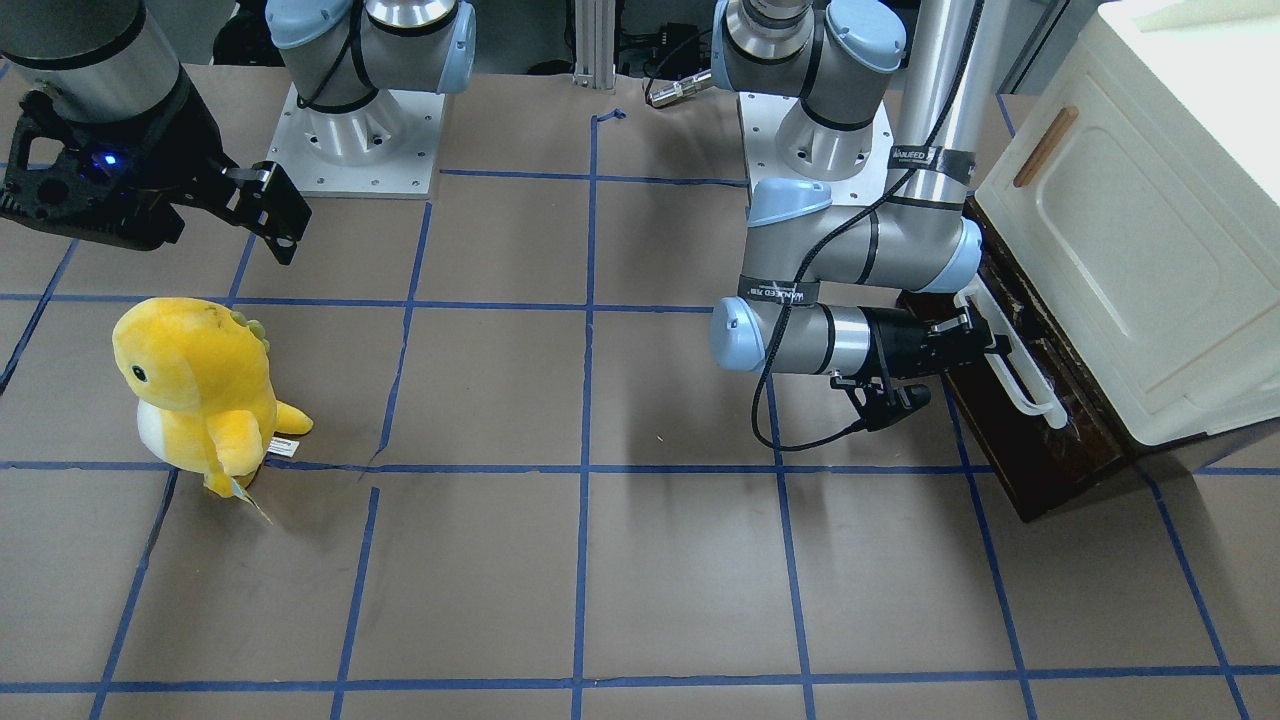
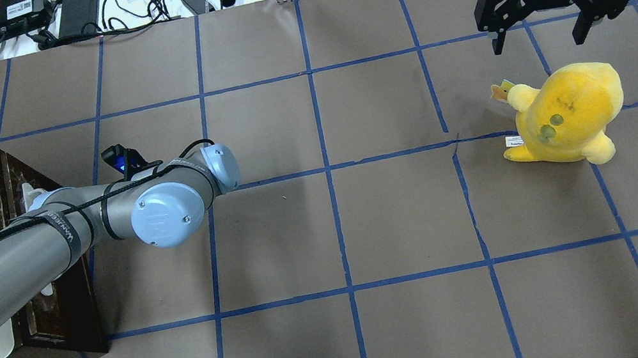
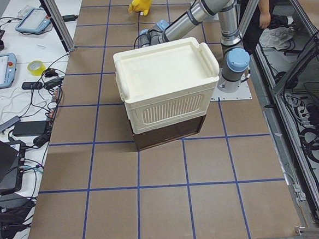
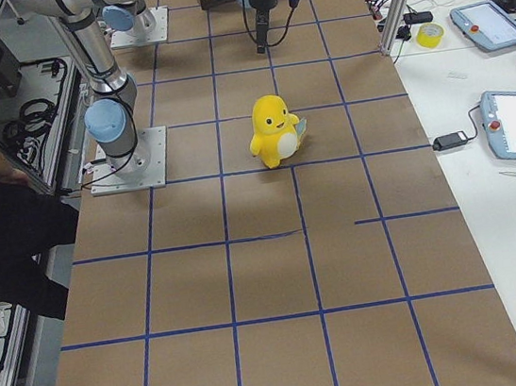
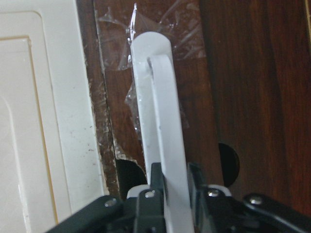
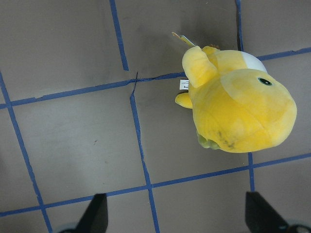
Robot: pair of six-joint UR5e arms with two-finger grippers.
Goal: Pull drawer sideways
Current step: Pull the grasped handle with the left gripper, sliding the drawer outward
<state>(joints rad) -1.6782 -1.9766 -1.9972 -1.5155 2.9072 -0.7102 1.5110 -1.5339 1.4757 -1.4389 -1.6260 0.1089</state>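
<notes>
The drawer (image 1: 1030, 450) has a worn dark brown front and sits under the cream-white cabinet (image 1: 1150, 250) at the table's end. Its long white bar handle (image 1: 1025, 385) runs along the front. My left gripper (image 1: 990, 340) is shut on this handle near its middle. In the left wrist view the handle (image 5: 160, 97) passes between the two black fingers (image 5: 155, 177), against the drawer front (image 5: 243, 73). My right gripper (image 1: 270, 210) is open and empty, hovering above the table near a yellow plush toy (image 1: 195, 390). It also shows in the overhead view (image 2: 541, 35).
The yellow plush toy (image 2: 567, 111) stands on the brown, blue-taped table on the robot's right side. The cabinet door carries a small wooden handle (image 1: 1045, 147). The two arm bases (image 1: 355, 130) stand at the table's back edge. Cables and tablets lie beyond the table's far edge.
</notes>
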